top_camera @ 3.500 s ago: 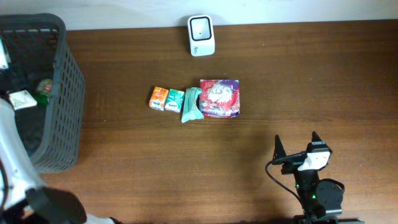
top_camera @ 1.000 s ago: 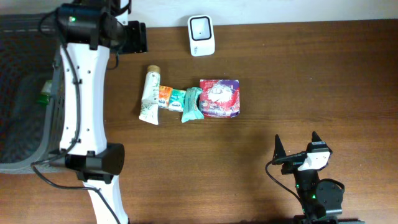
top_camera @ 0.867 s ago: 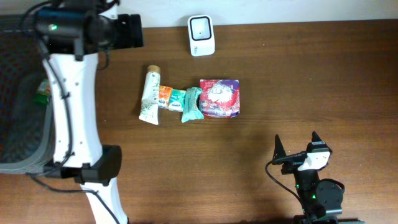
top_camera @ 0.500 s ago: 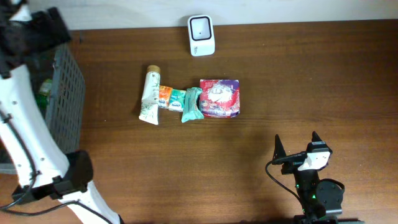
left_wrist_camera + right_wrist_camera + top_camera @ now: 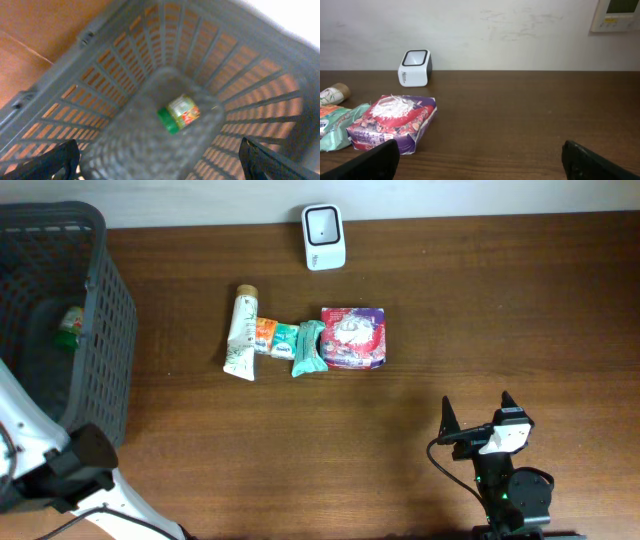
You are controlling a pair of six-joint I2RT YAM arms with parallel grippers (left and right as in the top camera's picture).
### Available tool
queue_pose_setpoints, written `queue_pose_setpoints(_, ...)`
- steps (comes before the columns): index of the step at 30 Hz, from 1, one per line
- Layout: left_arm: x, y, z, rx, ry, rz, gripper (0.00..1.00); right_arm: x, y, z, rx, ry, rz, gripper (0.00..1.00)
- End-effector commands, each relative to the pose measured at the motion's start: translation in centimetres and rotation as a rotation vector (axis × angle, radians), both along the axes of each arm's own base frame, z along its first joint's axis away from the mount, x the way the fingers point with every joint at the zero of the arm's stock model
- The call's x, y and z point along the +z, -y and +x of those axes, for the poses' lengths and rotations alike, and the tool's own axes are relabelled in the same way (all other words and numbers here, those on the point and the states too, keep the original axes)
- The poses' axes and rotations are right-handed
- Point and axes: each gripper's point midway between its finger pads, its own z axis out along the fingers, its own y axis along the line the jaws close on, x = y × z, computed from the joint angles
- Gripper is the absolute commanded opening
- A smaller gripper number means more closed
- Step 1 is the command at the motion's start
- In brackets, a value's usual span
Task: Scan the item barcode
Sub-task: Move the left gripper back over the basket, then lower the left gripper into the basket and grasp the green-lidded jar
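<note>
The basket (image 5: pixel 125 85) holds a single thing: a small jar (image 5: pixel 179 113) with a green cap and a red-and-yellow label. It lies on its side on the basket floor, near the middle. My left jaws hang above the basket's open top and look down at the jar at a slant. They are spread wide with nothing between them. Only my two dark fingers (image 5: pixel 50 160) show, at the lower corners of the left wrist view, well apart from the jar.

From overhead, the grey basket stands at the left end of the desk (image 5: pixel 450 310).

Out on the desk lies a row of goods, each touching the next:
- a cream tube (image 5: pixel 241 332) with a tan cap
- an orange packet (image 5: pixel 264 337)
- a teal packet (image 5: pixel 283 340)
- a pale green wrapped bar (image 5: pixel 309 347)
- a purple-and-red bag (image 5: pixel 352 338)

The white scanner (image 5: pixel 323 237) stands beyond the row at the far edge, by the wall, apart from all of them.

My right jaws sit low at the near right of the desk, wide apart and holding nothing. They face the bag and the scanner from well away.
</note>
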Motion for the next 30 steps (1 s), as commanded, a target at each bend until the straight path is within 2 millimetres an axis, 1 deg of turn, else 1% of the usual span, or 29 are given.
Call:
queue_pose_setpoints(1, -6.3, -1.2, 1.3, -0.101, -0.181, -0.013, 0.99, -0.3, 0.1, 0.0, -0.006, -0.006, 0.009, 0.99)
queue_pose_setpoints(4, -9.8, -1.3, 1.7, -0.157, -0.262, -0.022, 0.99, -0.3, 0.1, 0.0, -0.006, -0.006, 0.009, 0.99)
queue_pose_setpoints(6, -12.2, -1.4, 1.8, -0.162, -0.301, -0.046, 1.00, -0.3, 0.1, 0.0, -0.006, -0.006, 0.009, 0.98)
queue_pose_setpoints(8, -15.4, -1.4, 1.7, -0.236, -0.373, -0.041, 0.99, -0.3, 0.1, 0.0, -0.006, -0.006, 0.009, 0.98)
queue_pose_setpoints(10, -17.2, -1.5, 1.8, -0.276, -0.407, -0.033, 0.99, -0.3, 0.1, 0.0, -0.006, -0.006, 0.009, 0.99)
queue_pose_setpoints(12, -18.3, -1.6, 2.0, -0.278, -0.409, -0.033, 0.99, -0.3, 0.1, 0.0, -0.006, -0.006, 0.009, 0.98)
queue_pose_setpoints(15, -18.8, -1.9, 2.4, -0.277, -0.395, -0.022, 0.99, -0.3, 0.1, 0.0, -0.006, -0.006, 0.009, 0.98)
queue_pose_setpoints(22, -18.6, -2.5, 3.5, -0.272, -0.353, 0.010, 0.99, -0.3, 0.1, 0.0, -0.006, -0.006, 0.009, 0.99)
queue_pose_setpoints(26, -19.4, -2.6, 3.7, -0.280, -0.367, 0.005, 1.00, -0.3, 0.1, 0.0, -0.006, -0.006, 0.009, 0.99)
queue_pose_setpoints(30, -20.8, -2.5, 3.6, -0.333, -0.416, 0.007, 0.99, -0.3, 0.1, 0.0, -0.006, -0.006, 0.009, 0.98)
